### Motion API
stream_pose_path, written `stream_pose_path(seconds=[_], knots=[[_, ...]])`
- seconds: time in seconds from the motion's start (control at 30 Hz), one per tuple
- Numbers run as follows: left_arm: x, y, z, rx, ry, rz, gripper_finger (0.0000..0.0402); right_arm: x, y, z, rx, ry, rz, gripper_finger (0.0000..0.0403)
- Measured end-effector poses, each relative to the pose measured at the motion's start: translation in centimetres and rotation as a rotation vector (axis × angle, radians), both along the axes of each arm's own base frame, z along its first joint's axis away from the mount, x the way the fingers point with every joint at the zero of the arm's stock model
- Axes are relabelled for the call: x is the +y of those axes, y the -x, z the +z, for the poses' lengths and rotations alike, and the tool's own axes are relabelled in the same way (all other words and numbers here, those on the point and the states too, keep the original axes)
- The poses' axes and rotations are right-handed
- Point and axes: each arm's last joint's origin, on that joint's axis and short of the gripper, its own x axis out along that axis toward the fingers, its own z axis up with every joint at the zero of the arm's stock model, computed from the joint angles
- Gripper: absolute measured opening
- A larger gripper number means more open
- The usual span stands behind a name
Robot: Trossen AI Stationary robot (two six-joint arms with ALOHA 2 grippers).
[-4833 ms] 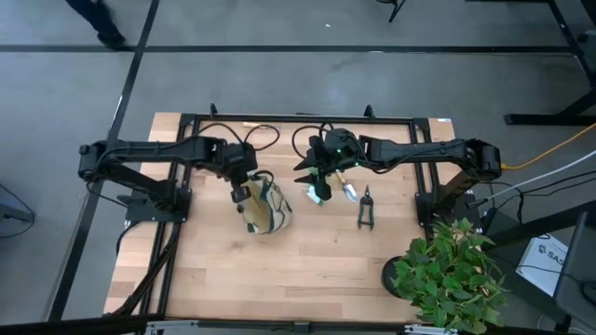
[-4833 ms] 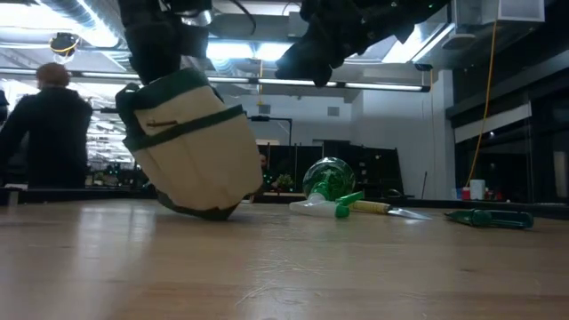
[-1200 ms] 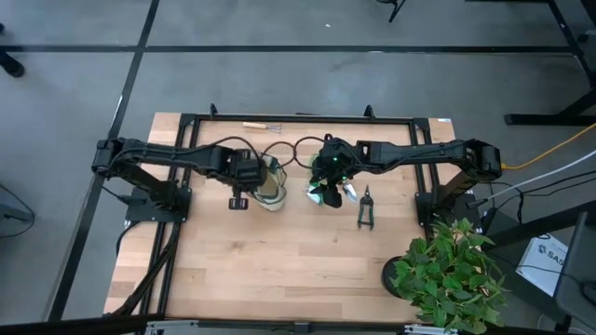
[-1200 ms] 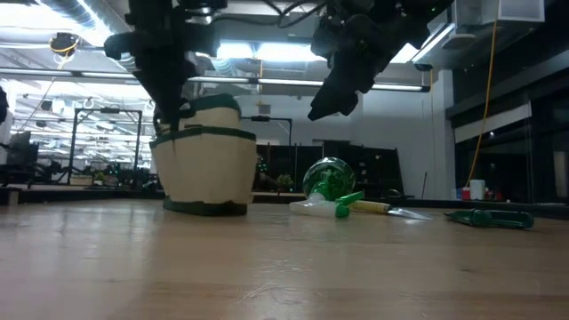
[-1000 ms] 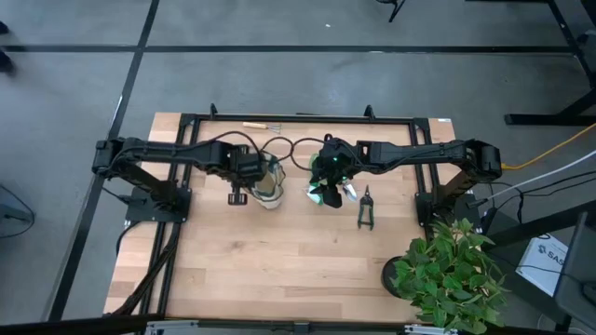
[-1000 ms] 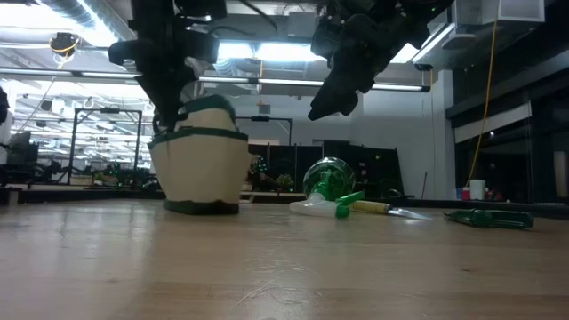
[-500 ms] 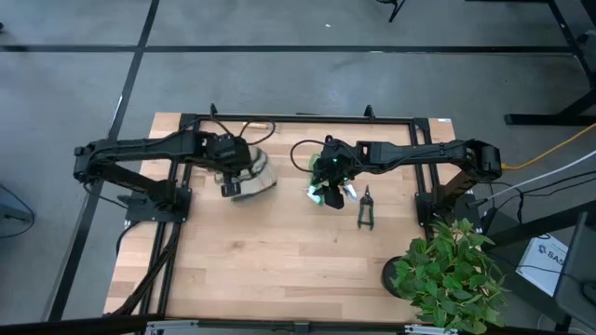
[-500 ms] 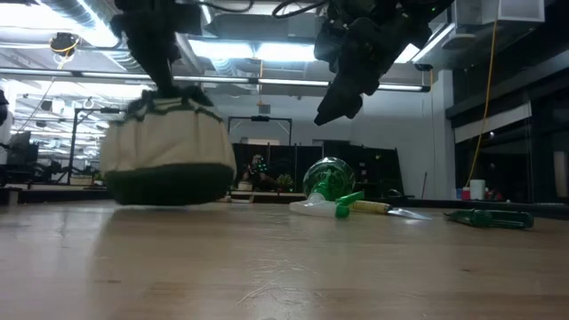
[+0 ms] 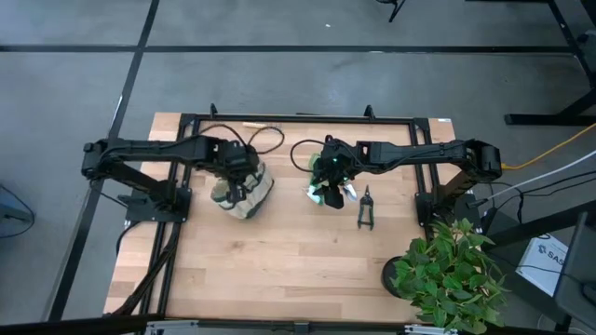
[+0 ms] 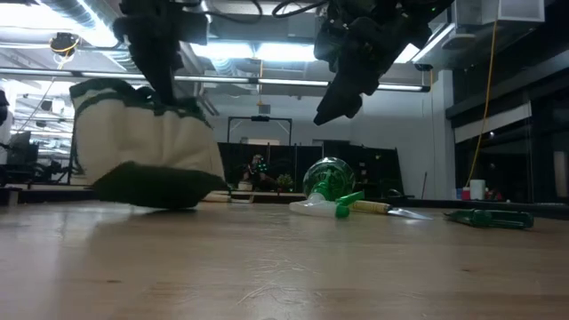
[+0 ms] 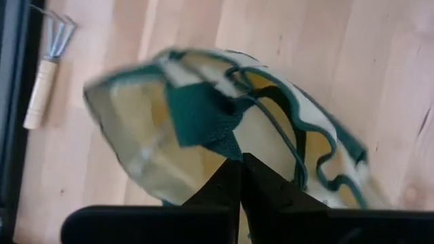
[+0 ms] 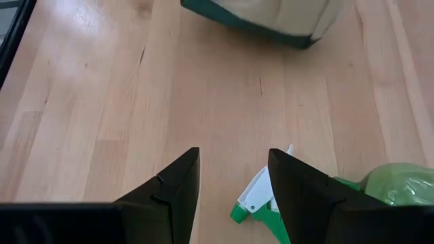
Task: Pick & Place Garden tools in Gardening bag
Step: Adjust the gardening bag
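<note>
From above, the gardening bag is seen on the left half of the wooden table, tipped over beneath the left gripper. The low view also shows that the bag is tilted, with its dark green base turned toward the camera and partly raised off the tabletop. In the left wrist view the fingers are seen clenched together on the dark green trim at the mouth of the bag, and the cream fabric, the green edging and a looping green handle are shown there, somewhat blurred.

A thin wooden-handled rake is caught in the left wrist view, lying on the table beside the black frame; in the high view it is only a faint sliver at the far edge.

The right gripper is held above the translucent green spray bottle. In the right wrist view its fingers are seen spread apart and empty, with the white-and-green nozzle of the bottle between and below them. The bottle's round green body is shown resting on the table in the low view, with the trowel just beside it and the green pruning shears further right. A leafy potted plant stands at the table's near right corner.
</note>
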Motion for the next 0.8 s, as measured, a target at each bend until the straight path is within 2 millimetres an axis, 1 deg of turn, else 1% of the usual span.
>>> stream_pose_path(seconds=[0.27, 0.43, 0.57, 0.8], knots=[[-0.7, -1.8, -2.2, 0.095, 0.005, -0.025, 0.0010, 0.0, 0.0, 0.0, -0.005, 0.001, 0.000, 0.0179], [-0.7, -2.1, -2.6, 0.107, -0.021, 0.008, 0.0021, 0.0, 0.0, 0.0, -0.005, 0.001, 0.000, 0.0179], [-0.7, -2.0, -2.3, 0.089, -0.022, 0.010, 0.0045, 0.0, 0.0, 0.0, -0.005, 0.001, 0.000, 0.0179], [-1.0, -1.7, -1.7, 0.049, 0.004, -0.017, 0.0103, 0.0, -0.1, 0.1, -0.009, 0.001, 0.000, 0.0178]])
